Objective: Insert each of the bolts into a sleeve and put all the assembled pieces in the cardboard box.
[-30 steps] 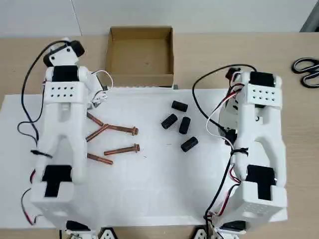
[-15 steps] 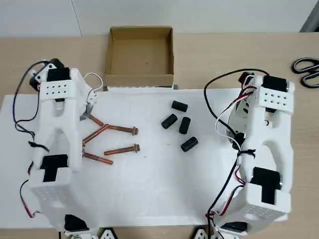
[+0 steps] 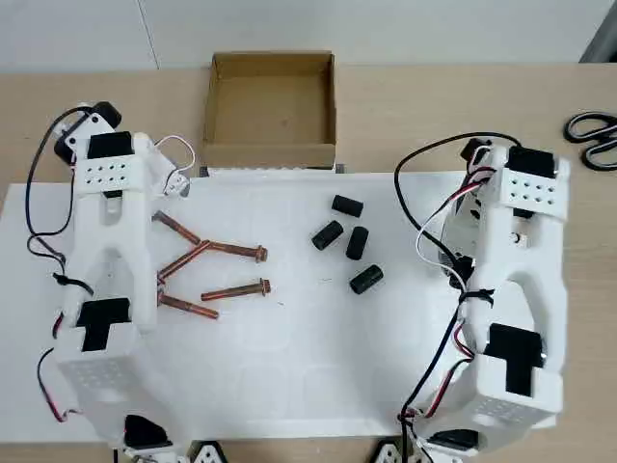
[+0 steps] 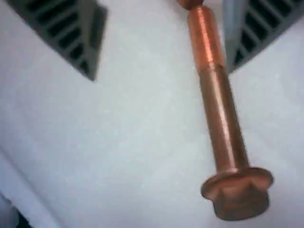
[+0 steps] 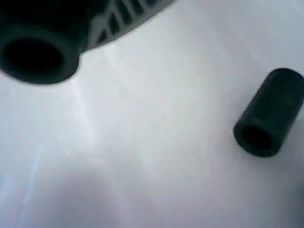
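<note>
Nothing's assembled yet, and your cardboard box (image 3: 273, 111) holds nothing. Your left gripper (image 4: 160, 73) is spread wide, gripping nothing, with a bolt (image 4: 221, 118) between its jaws. Sleeves (image 3: 357, 242) lie loose by the right arm (image 3: 516, 241); its gripper holds another.

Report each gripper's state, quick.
Left gripper: open, holding nothing, a bolt lying beneath it.
Right gripper: holding a black sleeve.

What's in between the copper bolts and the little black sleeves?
Nothing but bare white sheet. The high view shows that stretch clear from the bolts to the sleeves.
</note>
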Tool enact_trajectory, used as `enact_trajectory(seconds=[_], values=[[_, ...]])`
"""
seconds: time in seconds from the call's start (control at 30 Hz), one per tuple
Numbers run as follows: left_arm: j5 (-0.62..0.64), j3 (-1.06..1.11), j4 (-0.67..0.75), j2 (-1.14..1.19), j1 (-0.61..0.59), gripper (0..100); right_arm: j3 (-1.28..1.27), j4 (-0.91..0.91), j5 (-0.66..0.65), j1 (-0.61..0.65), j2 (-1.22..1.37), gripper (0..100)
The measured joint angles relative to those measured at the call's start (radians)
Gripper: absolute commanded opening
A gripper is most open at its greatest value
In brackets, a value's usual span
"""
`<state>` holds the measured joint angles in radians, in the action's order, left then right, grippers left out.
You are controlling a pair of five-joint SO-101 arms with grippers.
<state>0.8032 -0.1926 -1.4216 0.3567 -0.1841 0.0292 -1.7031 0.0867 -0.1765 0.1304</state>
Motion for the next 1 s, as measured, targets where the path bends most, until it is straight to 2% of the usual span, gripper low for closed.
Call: enact_trajectory(seconds=[0.17,0.33,1.0], values=[[-0.005,0.000,0.023,0.000,-0.008,19,0.000,0.012,0.000,0.000,0.000,0.6],[0.044,0.000,0.031,0.005,-0.040,19,0.000,0.018,0.000,0.000,0.000,0.6],[0.052,-0.002,0.034,0.192,-0.048,19,0.000,0.018,0.000,0.000,0.000,0.6]])
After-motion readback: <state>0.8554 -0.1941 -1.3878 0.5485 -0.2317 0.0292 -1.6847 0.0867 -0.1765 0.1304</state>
